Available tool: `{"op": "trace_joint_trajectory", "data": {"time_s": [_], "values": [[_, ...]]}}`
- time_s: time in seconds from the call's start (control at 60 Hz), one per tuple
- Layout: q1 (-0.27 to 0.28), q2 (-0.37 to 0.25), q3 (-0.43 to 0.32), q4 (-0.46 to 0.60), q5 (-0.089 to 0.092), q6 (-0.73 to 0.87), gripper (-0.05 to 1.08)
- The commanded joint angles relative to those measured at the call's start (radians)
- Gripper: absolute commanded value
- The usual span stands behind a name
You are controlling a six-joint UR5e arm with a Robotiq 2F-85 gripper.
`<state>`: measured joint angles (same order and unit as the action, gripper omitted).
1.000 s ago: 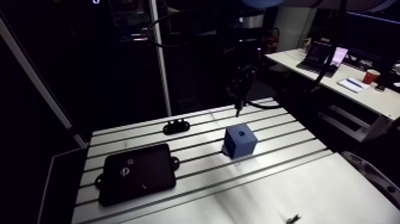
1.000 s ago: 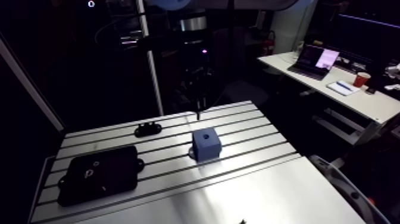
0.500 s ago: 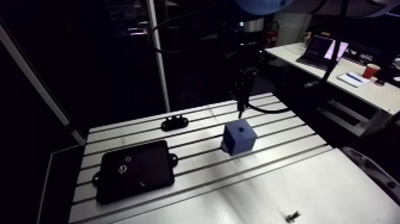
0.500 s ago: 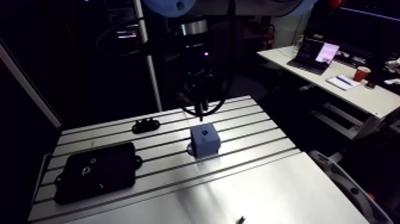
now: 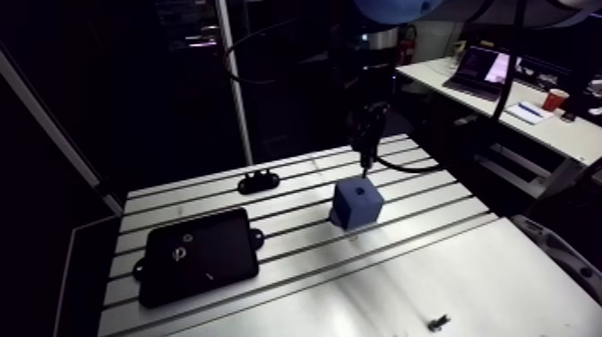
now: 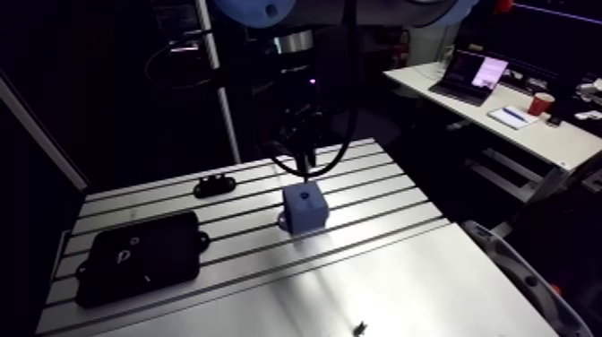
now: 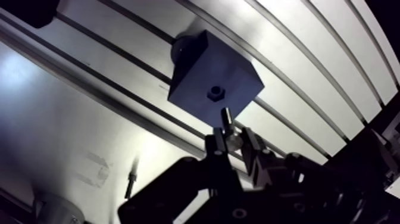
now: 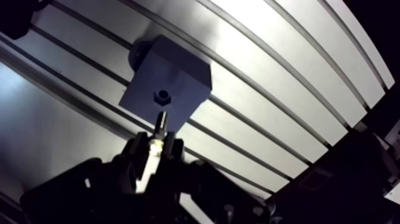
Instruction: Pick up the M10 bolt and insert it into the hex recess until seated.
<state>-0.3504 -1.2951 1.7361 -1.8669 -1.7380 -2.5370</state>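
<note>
Blue block (image 5: 358, 203) mid frame, arm view. Gripper (image 8: 153, 145) clamped on M10 bolt (image 8: 160, 124), tip near hex recess (image 7: 215, 92). Insert step next: line up, push down.

Above the blue block (image 5: 358, 204) my gripper (image 7: 232, 140) with its pinched M10 bolt (image 7: 225, 119) fills the air. Table (image 5: 430, 213) lies bare at 3 and 6 o'clock. Black case (image 5: 199, 255) at 8, small clamp (image 5: 258, 182) at 10 (both well apart); loose screw (image 5: 437, 321) far at 5.
</note>
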Motion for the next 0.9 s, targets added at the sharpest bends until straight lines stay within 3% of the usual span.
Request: {"op": "trace_joint_trajectory", "data": {"time_s": [0.017,0.9], "values": [[-0.002,0.010,0.001,-0.001,0.001,-0.001,0.86],[-0.001,0.035,-0.008,0.010,0.002,-0.001,0.86]]}}
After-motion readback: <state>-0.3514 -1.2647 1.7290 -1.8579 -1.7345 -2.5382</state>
